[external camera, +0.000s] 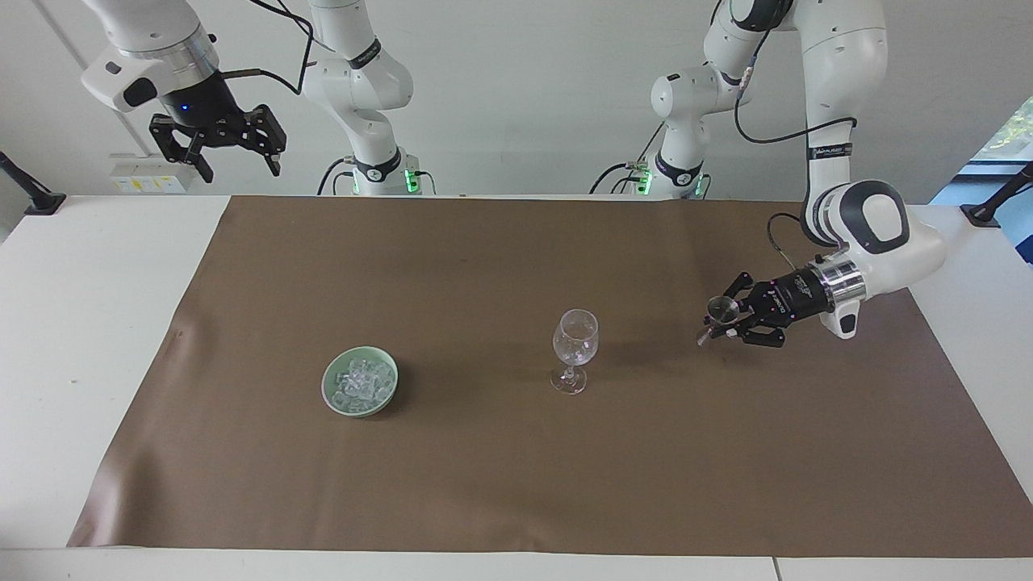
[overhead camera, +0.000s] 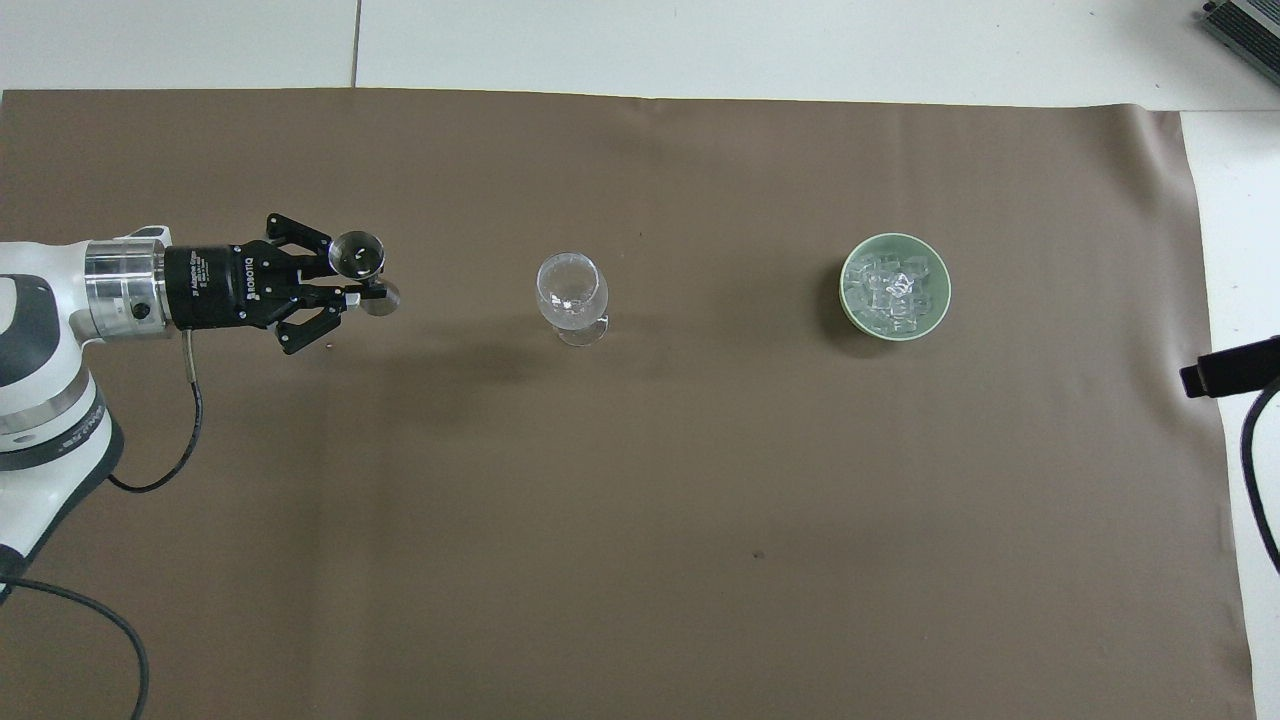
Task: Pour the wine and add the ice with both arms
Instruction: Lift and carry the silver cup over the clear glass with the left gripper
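Note:
My left gripper (external camera: 721, 324) (overhead camera: 357, 290) is shut on a small metal jigger (external camera: 721, 307) (overhead camera: 358, 254), held slightly tilted in the air over the brown mat toward the left arm's end. A clear, empty-looking wine glass (external camera: 575, 339) (overhead camera: 572, 288) stands upright mid-mat, a short gap from the jigger. The ice (external camera: 361, 379) (overhead camera: 893, 288) lies piled in a pale green bowl (external camera: 327, 389) (overhead camera: 846, 292) toward the right arm's end. My right gripper (external camera: 240, 168) hangs open and high above the table edge by its base, waiting. No wine shows; the jigger's contents cannot be made out.
A brown mat (external camera: 516, 484) (overhead camera: 640, 520) covers most of the white table (external camera: 81, 323). A black part with a cable (overhead camera: 1230, 366) juts in at the mat's edge at the right arm's end. The left arm's cable (overhead camera: 170, 450) trails over the mat.

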`<control>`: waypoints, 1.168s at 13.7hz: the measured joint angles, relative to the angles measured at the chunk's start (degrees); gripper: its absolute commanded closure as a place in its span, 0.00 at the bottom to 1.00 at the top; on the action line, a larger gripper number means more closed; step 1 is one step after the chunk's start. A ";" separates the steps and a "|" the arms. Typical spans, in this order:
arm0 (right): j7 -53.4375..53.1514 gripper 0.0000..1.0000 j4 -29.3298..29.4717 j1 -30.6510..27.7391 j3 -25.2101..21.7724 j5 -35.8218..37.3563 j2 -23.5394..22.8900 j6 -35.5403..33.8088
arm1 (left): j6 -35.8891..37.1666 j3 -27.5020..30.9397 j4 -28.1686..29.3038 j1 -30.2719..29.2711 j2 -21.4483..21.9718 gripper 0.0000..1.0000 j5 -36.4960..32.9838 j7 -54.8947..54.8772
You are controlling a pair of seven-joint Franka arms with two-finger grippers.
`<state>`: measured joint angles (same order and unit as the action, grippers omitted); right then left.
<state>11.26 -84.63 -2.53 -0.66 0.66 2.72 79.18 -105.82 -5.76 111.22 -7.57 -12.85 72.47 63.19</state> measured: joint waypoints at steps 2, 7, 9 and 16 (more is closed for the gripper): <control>0.00 0.00 0.00 0.00 0.00 0.00 0.00 0.00 | -0.48 0.00 -0.04 1.61 0.97 1.00 -0.92 0.18; 0.00 0.00 0.00 0.00 0.00 0.00 0.00 0.00 | -4.67 0.00 -0.40 5.82 2.96 1.00 -3.17 1.23; 0.00 0.00 0.00 0.00 0.00 0.00 0.00 0.00 | -7.03 -0.03 -0.43 7.94 3.29 1.00 -3.57 3.08; 0.00 0.00 0.00 0.00 0.00 0.00 0.00 0.00 | -16.54 -0.04 -0.46 14.10 3.31 1.00 -4.03 7.59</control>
<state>11.26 -84.63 -2.53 -0.66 0.66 2.72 79.18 -122.36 -5.80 110.75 6.54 -9.55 68.44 70.78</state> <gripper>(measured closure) 0.000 0.775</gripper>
